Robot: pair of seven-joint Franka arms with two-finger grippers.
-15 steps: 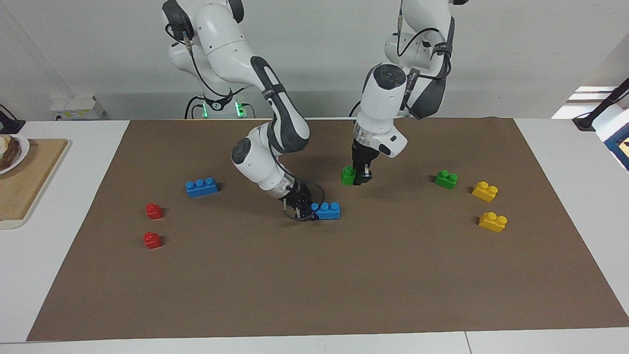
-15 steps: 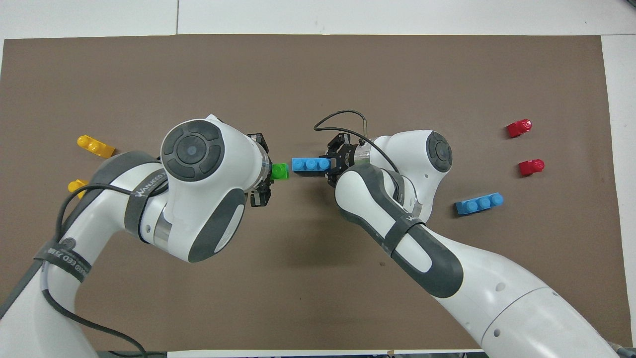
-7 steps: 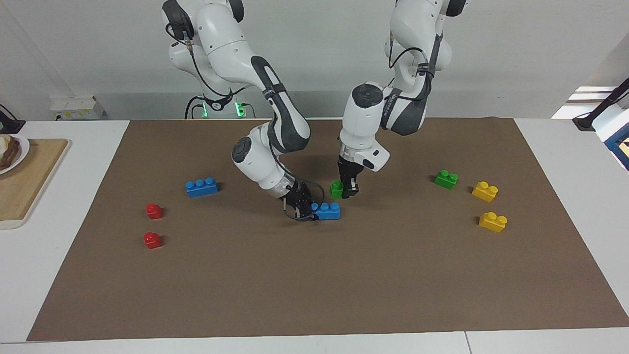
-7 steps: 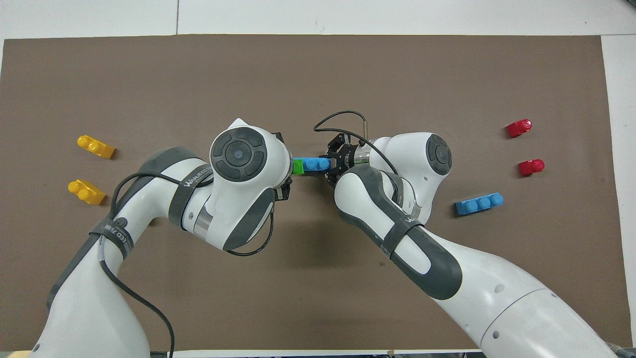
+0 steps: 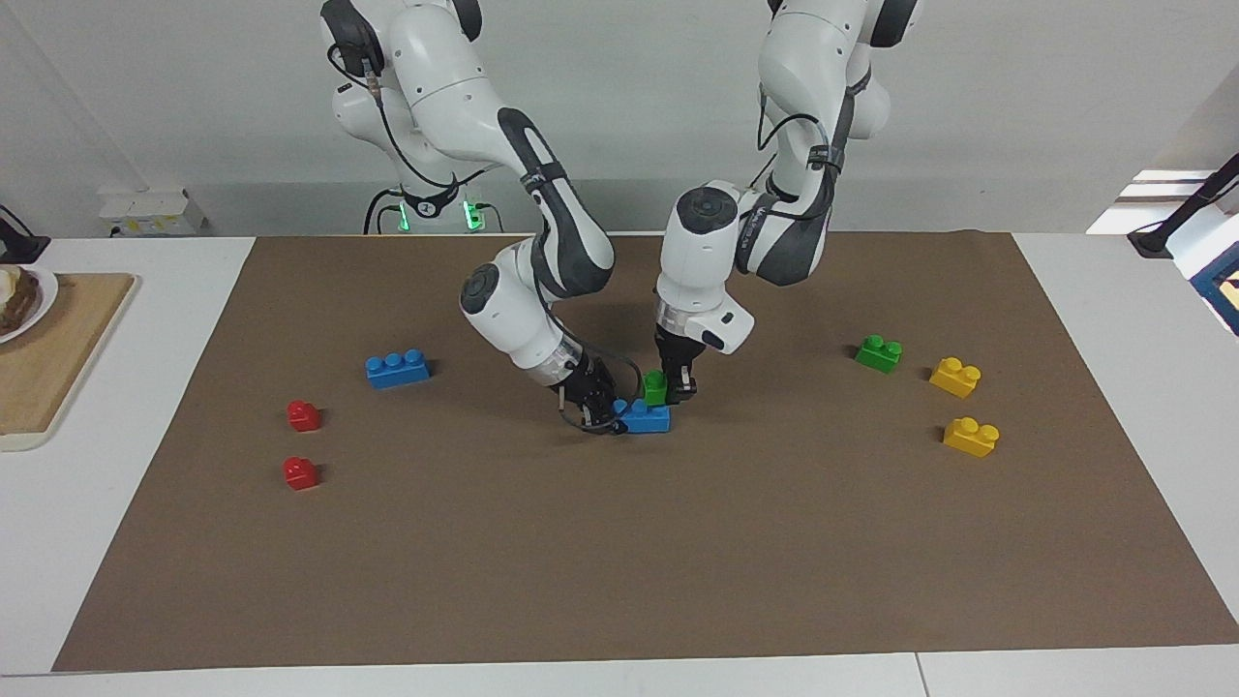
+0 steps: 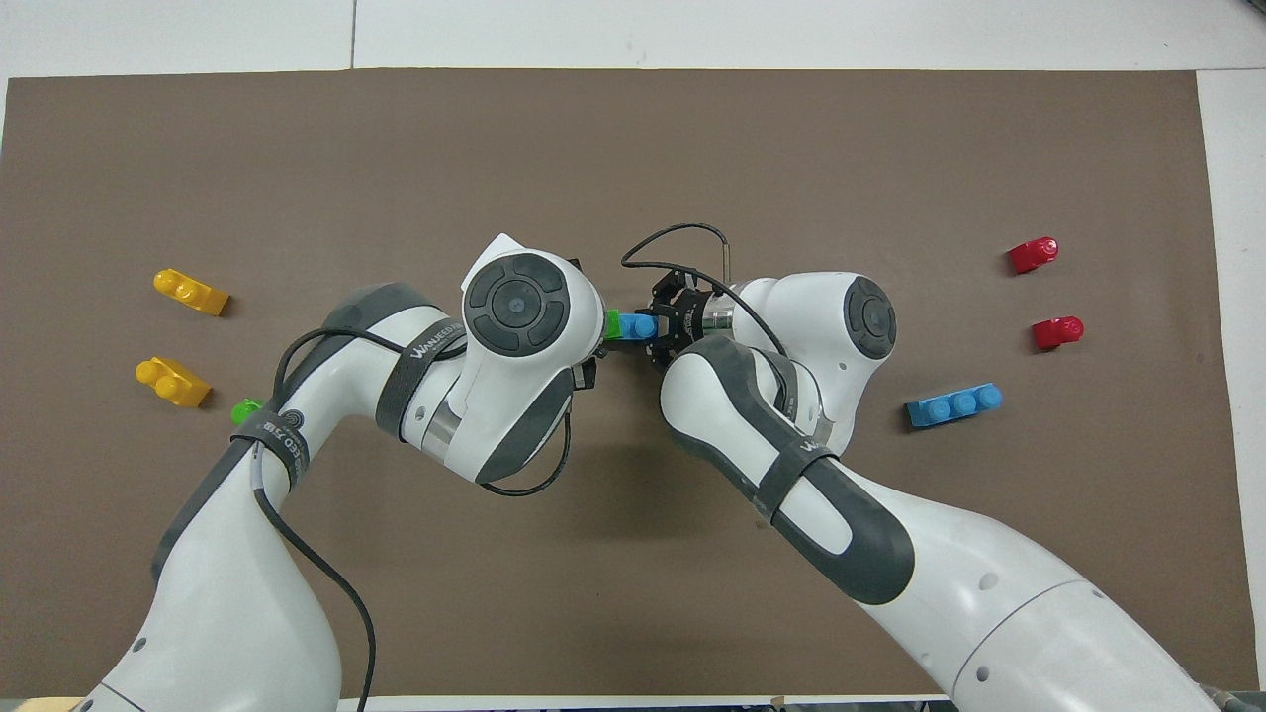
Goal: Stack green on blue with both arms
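Green brick (image 5: 655, 386) is held just above the end of the blue brick (image 5: 647, 418) toward the left arm, mid-mat. It is gripped from above by the left gripper (image 5: 678, 389), fingers clamped on it. The blue brick's other end is pinched by the right gripper (image 5: 602, 412) low at mat level. A second green brick (image 5: 878, 352) is seen near the yellow bricks (image 5: 955, 377).

Glossy plastic green brick (image 5: 655, 386) and blue brick (image 5: 647, 418) – brown mat (image 5: 619, 542) matt, perhaps paper
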